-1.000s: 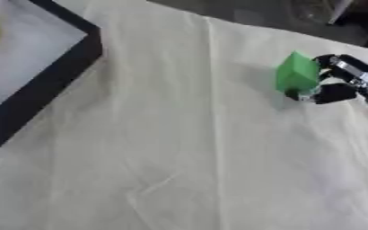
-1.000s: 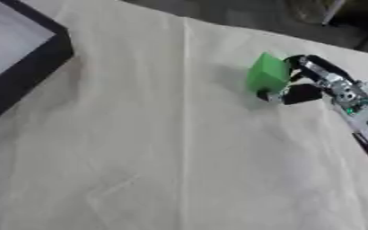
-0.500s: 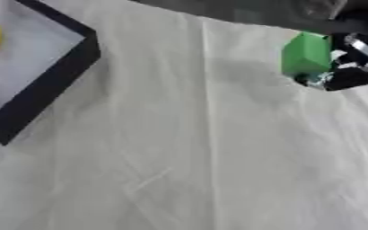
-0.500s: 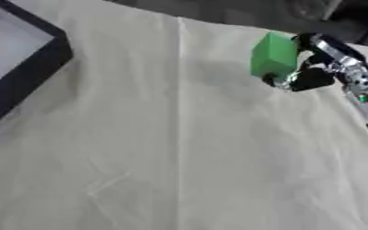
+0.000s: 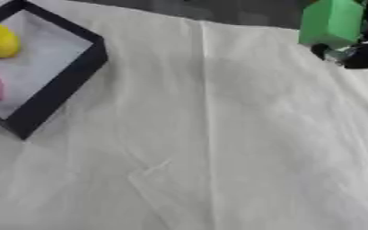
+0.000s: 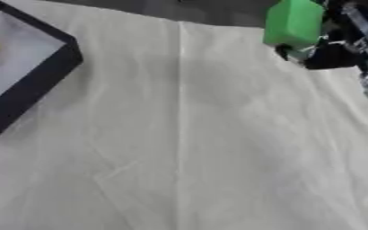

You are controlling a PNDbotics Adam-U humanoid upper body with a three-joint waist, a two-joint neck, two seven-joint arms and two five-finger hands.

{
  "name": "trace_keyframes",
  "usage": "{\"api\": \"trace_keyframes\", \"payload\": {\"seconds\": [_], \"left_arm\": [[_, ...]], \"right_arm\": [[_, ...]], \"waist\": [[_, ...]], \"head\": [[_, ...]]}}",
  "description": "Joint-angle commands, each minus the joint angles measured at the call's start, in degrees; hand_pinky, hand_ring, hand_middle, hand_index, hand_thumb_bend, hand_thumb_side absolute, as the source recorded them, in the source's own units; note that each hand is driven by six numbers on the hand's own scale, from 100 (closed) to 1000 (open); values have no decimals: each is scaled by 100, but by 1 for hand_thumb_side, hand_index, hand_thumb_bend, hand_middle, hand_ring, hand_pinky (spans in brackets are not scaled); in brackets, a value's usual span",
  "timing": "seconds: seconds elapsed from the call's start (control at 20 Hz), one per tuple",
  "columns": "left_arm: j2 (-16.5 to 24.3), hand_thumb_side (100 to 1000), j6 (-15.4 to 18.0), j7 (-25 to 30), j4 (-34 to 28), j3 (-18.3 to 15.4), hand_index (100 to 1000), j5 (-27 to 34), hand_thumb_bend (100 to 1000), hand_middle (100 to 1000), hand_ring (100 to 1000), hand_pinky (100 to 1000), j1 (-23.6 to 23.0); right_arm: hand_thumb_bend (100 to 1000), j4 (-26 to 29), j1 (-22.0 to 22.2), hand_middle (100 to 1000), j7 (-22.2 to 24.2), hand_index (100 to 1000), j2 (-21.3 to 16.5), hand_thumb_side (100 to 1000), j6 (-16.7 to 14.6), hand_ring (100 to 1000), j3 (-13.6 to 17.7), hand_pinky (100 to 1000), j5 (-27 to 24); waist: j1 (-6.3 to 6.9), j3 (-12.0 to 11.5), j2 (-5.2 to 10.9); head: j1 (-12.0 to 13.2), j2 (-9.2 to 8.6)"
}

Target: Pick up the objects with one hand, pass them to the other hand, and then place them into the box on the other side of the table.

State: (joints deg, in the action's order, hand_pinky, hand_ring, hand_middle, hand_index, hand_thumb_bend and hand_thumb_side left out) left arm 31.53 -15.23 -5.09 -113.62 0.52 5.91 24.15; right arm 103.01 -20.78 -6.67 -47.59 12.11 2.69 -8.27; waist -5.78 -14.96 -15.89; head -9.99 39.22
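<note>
Lifted higher now — green block [image 6: 294, 22] well off the cloth-covered counter [image 6: 187, 134].
My right hand's [image 6: 336, 47] fingers [image 6: 297, 53] curl round it; black box [image 5: 58, 90] sits far left.

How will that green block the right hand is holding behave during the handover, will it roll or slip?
The green block looks boxy with flat faces, so it probably won't roll once set down. It keeps its shape in the right hand, suggesting it's stiff. Its faces look smooth, so it might slip when passed.

Stereo head cams, looking down, shared table [image 5: 218, 157]
</note>
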Motion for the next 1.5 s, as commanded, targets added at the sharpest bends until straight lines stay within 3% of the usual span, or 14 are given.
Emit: {"api": "trace_keyframes", "payload": {"seconds": [0.05,0.35,0.65,0.85,1.05,1.5], "left_arm": [[259,628,77,-36,-97,-81,656,84,100,626,627,966,57],[439,604,468,28,-97,0,657,265,100,626,622,948,283],[496,588,1028,44,-97,84,654,475,100,615,612,924,486],[609,563,1330,91,-97,181,656,551,100,616,615,910,676],[806,455,1612,235,-97,349,664,493,100,624,623,896,928],[1255,248,1544,1265,-97,986,710,-58,100,662,660,886,1572]], "right_arm": [[370,266,-121,342,-424,352,202,100,63,776,-43,293,-65],[332,363,-331,342,-1003,352,892,100,89,783,-313,303,101],[289,190,-445,341,-1451,351,1479,100,-51,789,-590,307,-68],[281,50,-407,341,-1351,351,1706,100,-71,793,-809,301,-101],[274,-58,-353,342,-1099,352,1835,112,-72,798,-1034,298,-143],[277,-174,-273,342,-727,351,1949,123,-92,798,-1368,303,39]], "waist": [[61,37,161],[134,43,254],[157,24,325],[168,32,388],[185,46,450],[224,78,560]], "head": [[125,72],[128,168],[109,210],[158,255],[208,314],[308,440]]}}
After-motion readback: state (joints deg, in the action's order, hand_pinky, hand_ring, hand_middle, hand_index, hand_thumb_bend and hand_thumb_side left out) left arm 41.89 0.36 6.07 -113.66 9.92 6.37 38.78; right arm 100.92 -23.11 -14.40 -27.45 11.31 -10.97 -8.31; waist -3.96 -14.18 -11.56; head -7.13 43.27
